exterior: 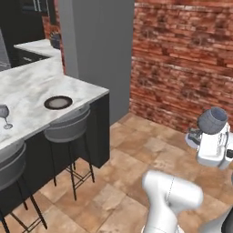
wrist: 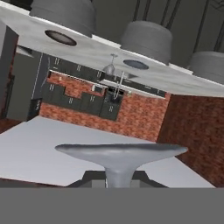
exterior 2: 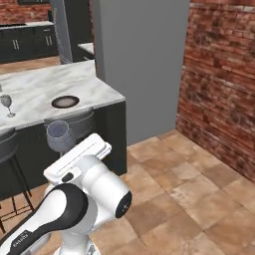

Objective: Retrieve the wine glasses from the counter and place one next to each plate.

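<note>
My gripper (exterior: pixel 199 135) is shut on the stem of a clear bluish wine glass (exterior: pixel 213 119), held upright over the tiled floor. In the right base view its bowl (exterior 2: pixel 60 135) rises above my hand. The hand view is rolled upside down, and there the glass's round foot (wrist: pixel 120 151) spreads just beyond my fingertips. A second wine glass (exterior: pixel 3 113) stands on the marble bar top (exterior: pixel 32 91). To its right lies the brown-rimmed plate (exterior: pixel 58 102). The blue-grey plate (wrist: pixel 135 64) lies beside that standing glass (wrist: pixel 109 68). The counter with the cooktop is in view at the back of the kitchen.
Grey bar stools (exterior: pixel 68 125) (exterior: pixel 11 159) stand along the bar's near side, between me and the plates. A grey pillar (exterior: pixel 95 45) closes the bar's far end, and a brick wall (exterior: pixel 182 59) runs to the right. Open tiled floor (exterior: pixel 136 159) lies around me.
</note>
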{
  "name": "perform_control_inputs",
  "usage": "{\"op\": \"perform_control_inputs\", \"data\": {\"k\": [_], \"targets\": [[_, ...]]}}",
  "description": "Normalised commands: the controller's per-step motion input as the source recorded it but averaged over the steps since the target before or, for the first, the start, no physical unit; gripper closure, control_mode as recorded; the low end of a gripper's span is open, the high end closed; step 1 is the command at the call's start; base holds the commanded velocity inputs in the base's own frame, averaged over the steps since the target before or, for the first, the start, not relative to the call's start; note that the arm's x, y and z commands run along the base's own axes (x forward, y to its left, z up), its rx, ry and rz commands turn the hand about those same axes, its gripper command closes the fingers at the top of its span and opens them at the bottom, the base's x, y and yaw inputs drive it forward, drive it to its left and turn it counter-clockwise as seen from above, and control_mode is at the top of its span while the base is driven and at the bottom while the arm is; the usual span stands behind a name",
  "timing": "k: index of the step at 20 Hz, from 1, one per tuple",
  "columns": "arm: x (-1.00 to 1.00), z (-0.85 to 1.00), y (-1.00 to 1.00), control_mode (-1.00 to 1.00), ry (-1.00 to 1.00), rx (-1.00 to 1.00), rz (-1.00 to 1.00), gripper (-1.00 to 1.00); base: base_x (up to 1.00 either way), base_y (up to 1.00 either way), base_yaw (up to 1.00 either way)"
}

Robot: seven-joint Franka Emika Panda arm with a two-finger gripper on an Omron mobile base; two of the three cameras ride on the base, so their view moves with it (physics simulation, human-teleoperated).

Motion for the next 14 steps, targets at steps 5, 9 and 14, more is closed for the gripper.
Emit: {"op": "perform_control_inputs", "data": {"k": [5, 9, 14], "targets": [[0.00, 0.00, 0.00, 1.00, 0.00, 0.00, 0.00, 1.00, 1.00, -0.50, 0.32], [0.00, 0.00, 0.00, 1.00, 0.00, 0.00, 0.00, 1.00, 1.00, -0.19, 0.40], [0.00, 0.00, 0.00, 1.00, 0.00, 0.00, 0.00, 1.00, 1.00, -0.20, 0.63]]}}
